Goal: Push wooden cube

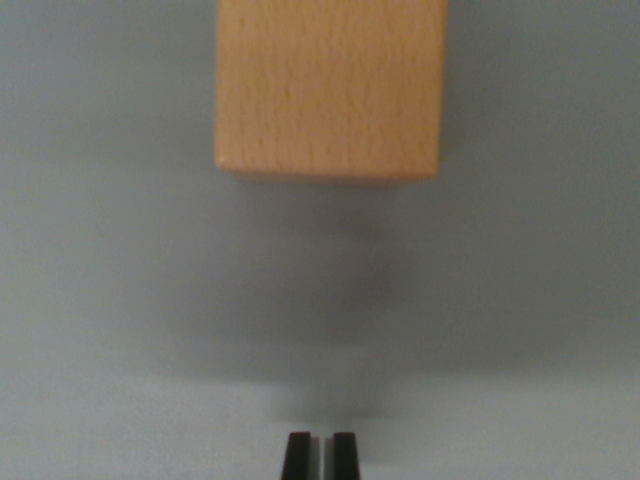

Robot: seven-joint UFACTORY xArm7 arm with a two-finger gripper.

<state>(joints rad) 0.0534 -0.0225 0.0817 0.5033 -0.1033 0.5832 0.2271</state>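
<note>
A light wooden cube (328,88) fills the top middle of the wrist view, resting on a plain grey surface (120,300); its upper part runs out of the picture. My gripper (321,455) shows at the bottom middle as two black fingertips standing side by side with only a thin slit between them, shut on nothing. The cube lies straight ahead of the fingertips, apart from them, with a stretch of bare grey surface and a soft shadow in between.
Only the grey surface surrounds the cube on the left, right and below. No other objects or edges show in this view.
</note>
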